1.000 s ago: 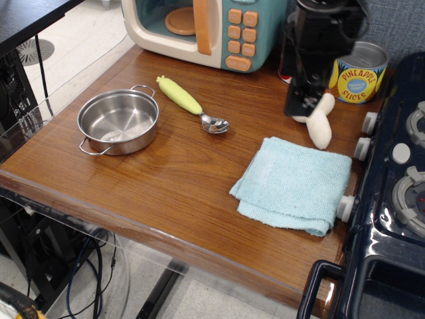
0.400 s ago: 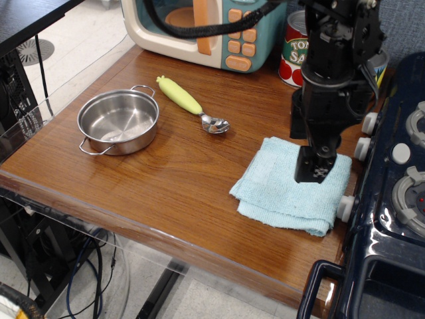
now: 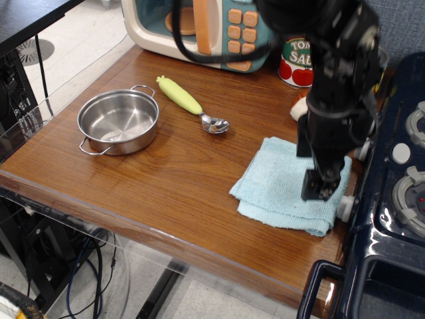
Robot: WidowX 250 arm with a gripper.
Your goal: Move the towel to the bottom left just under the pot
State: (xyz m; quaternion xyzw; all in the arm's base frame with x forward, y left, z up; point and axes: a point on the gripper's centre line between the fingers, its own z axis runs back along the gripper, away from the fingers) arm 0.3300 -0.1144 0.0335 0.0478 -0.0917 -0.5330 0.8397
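Jaws [image 3: 321,191] on towel [image 3: 282,189], grip state unclear; spoon [image 3: 192,105] between towel, pot [image 3: 119,121].

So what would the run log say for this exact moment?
hand: down on towel, right side | grip: unclear | towel: flat, not lifted | pot: far left, empty

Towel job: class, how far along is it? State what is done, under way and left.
Done: nothing; the towel lies at the right, far from the pot. Under way: the gripper is down at the towel's right edge; grip unclear. Left: grasp, carry to the bare wood below the pot.
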